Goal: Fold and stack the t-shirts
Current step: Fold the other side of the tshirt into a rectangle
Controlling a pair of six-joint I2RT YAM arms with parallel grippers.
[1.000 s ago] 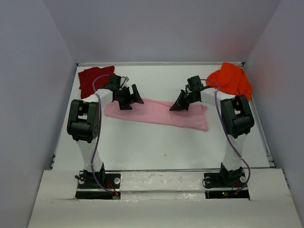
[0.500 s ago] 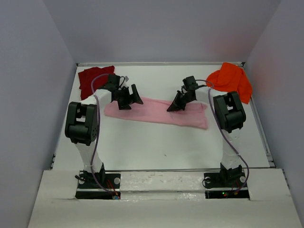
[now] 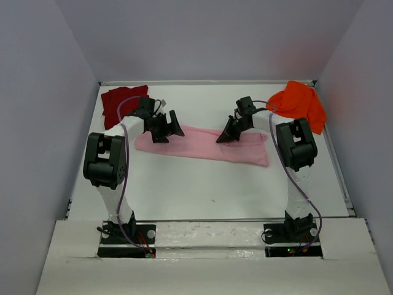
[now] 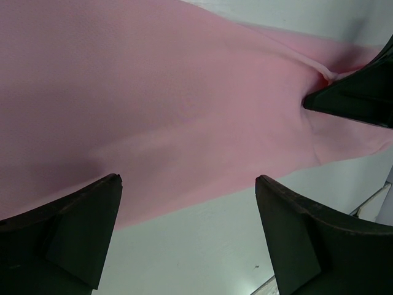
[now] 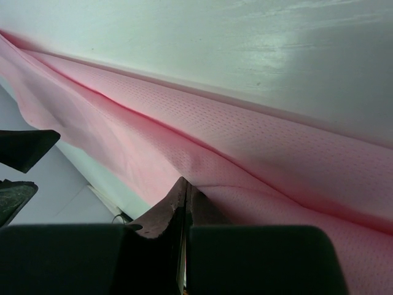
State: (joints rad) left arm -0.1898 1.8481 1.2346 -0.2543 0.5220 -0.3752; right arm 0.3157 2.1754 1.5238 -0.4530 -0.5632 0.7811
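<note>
The light pink t-shirt (image 3: 202,144) lies as a long folded strip across the middle of the table. My left gripper (image 3: 171,130) hovers open over its left end; in the left wrist view the fingers (image 4: 92,227) are wide apart above the shirt's (image 4: 184,92) near edge, holding nothing. My right gripper (image 3: 222,139) is shut, its tips (image 5: 186,183) pinching a fold of the pink shirt (image 5: 276,153) near the right part of its far edge. The dark red t-shirt (image 3: 120,103) lies at the far left corner. The bright orange t-shirt (image 3: 299,104) lies crumpled at the far right corner.
The white table (image 3: 209,184) is boxed in by grey walls on three sides, with a raised rim (image 3: 202,82) along the far edge. The right gripper's black tip (image 4: 350,101) shows in the left wrist view, on the pink cloth.
My right gripper has shifted a little to the left and away along the pink shirt's far edge. The left gripper has stayed almost still and open.
</note>
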